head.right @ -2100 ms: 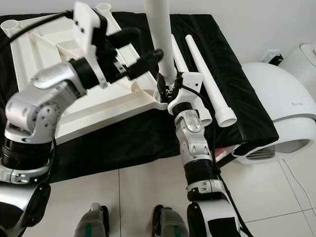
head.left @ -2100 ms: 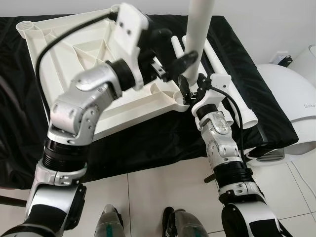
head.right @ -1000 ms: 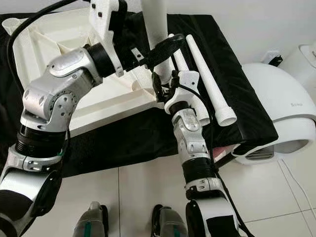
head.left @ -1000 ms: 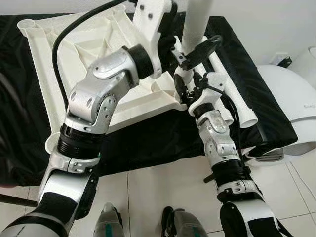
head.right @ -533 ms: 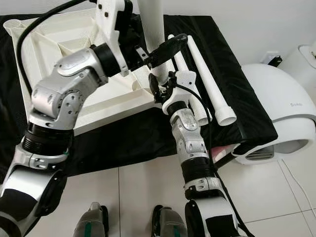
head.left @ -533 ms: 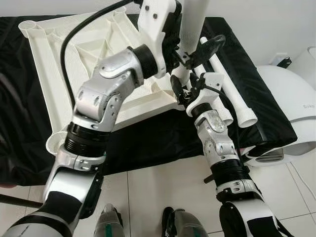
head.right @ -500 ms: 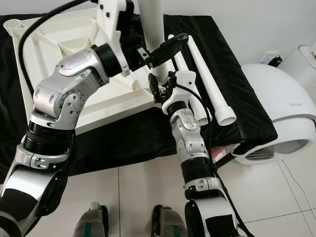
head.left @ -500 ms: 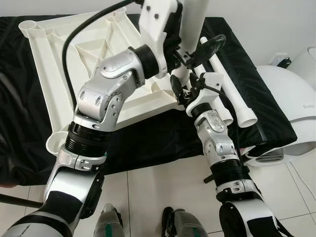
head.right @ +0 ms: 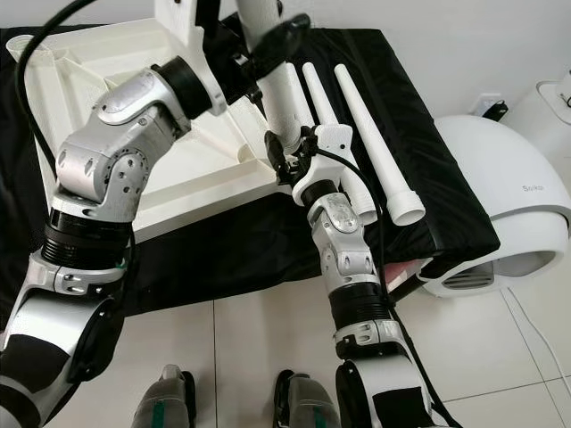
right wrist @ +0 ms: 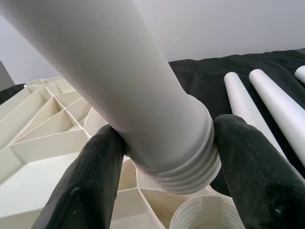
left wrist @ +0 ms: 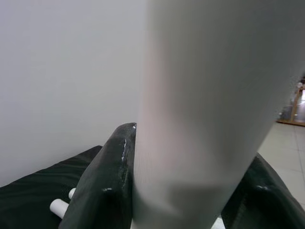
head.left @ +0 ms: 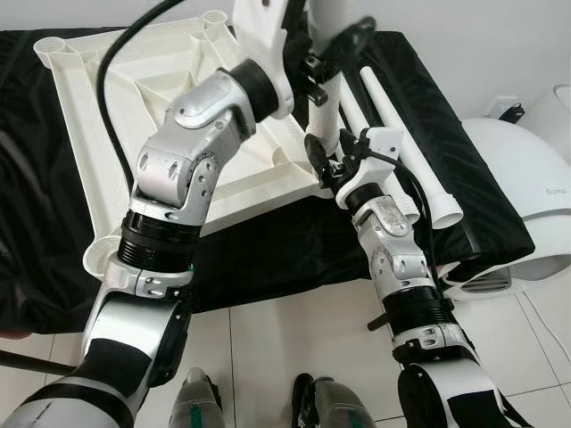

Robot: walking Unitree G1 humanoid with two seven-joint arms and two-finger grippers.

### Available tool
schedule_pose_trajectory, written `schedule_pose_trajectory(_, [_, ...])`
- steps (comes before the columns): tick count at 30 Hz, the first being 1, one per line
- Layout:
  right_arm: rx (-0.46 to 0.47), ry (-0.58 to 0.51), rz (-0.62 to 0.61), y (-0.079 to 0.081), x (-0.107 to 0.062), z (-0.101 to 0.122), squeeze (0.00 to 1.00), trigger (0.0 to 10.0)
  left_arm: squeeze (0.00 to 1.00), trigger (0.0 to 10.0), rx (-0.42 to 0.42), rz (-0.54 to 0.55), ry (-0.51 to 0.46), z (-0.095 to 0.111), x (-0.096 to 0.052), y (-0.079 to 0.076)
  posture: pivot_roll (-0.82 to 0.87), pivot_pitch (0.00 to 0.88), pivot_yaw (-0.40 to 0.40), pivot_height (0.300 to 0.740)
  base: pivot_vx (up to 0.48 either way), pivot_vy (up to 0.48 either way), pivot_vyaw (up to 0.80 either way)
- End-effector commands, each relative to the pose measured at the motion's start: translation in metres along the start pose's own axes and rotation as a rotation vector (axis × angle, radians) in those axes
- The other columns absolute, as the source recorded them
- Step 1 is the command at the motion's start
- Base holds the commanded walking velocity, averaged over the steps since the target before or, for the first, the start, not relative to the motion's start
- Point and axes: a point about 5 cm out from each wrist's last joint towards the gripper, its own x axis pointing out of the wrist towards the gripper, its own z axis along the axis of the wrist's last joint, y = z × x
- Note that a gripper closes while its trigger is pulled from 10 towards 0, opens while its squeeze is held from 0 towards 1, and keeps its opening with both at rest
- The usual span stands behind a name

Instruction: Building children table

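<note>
Looking from the head, the white table leg (head.right: 287, 98) stands tilted over the upturned tabletop (head.right: 98, 80). From the wrists, the left pincer (left wrist: 181, 191) grasps it high and the right pincer (right wrist: 164, 186) low; straighten it over the threaded corner socket (right wrist: 205, 215) before turning.

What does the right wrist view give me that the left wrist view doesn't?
Right wrist view: the leg's threaded end held just above the threaded socket in the upturned tabletop, not yet in it, with three spare legs on the black cloth. Left wrist view: the leg's smooth shaft against a pale wall, the floor off to one side. Both: the white leg between two black fingers, the right gripper low on it, the left gripper higher up.
</note>
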Motion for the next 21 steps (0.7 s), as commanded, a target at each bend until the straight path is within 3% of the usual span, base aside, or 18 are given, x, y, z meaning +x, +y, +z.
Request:
schedule_pose_trajectory(1, [0.013, -0.058, -0.002, -0.004, 0.002, 0.014, 0.0, 10.0, 0.0, 0.0, -0.008, 0.006, 0.013, -0.003, 0.0, 0.002, 0.07, 0.147, -0.073, 0.74, 0.0, 0.0, 0.0])
schedule_pose_trajectory(4, [0.008, -0.056, 0.001, -0.004, 0.002, 0.014, 0.0, 10.0, 0.0, 0.0, -0.005, 0.018, 0.029, -0.005, -0.001, 0.005, 0.07, 0.147, -0.073, 0.74, 0.0, 0.0, 0.0])
schedule_pose_trajectory(5, [0.018, -0.056, 0.014, -0.004, 0.002, 0.014, 0.57, 10.0, 0.0, 10.0, -0.002, 0.017, 0.034, -0.006, -0.001, 0.004, 0.08, 0.146, -0.075, 0.74, 0.0, 0.0, 0.0])
schedule_pose_trajectory(6, [0.025, -0.056, 0.024, -0.003, 0.001, 0.014, 0.57, 10.0, 0.0, 10.0, 0.001, 0.019, 0.037, -0.006, 0.0, 0.004, 0.08, 0.146, -0.075, 0.74, 0.0, 0.0, 0.0])
schedule_pose_trajectory(7, [0.032, -0.059, 0.032, -0.003, 0.001, 0.015, 1.0, 10.0, 0.0, 10.0, -0.002, 0.017, 0.039, -0.007, 0.0, 0.004, 0.07, 0.145, -0.076, 0.74, 0.0, 0.0, 0.0])
schedule_pose_trajectory(15, [0.029, -0.095, 0.133, 0.0, -0.001, 0.022, 1.0, 10.0, 0.0, 10.0, 0.002, 0.011, 0.039, -0.007, 0.001, 0.003, 0.07, 0.137, -0.076, 0.74, 0.0, 0.0, 0.0])
schedule_pose_trajectory(18, [-0.025, -0.093, 0.264, 0.0, -0.005, 0.029, 1.0, 10.0, 0.0, 10.0, 0.0, -0.012, 0.052, -0.006, 0.0, 0.004, 0.07, 0.128, -0.075, 0.74, 0.0, 0.0, 0.0])
schedule_pose_trajectory(21, [-0.053, -0.083, 0.299, -0.006, -0.007, 0.033, 1.0, 10.0, 0.0, 10.0, -0.009, -0.03, 0.063, -0.006, -0.002, 0.006, 0.07, 0.125, -0.071, 0.74, 0.0, 0.0, 0.0])
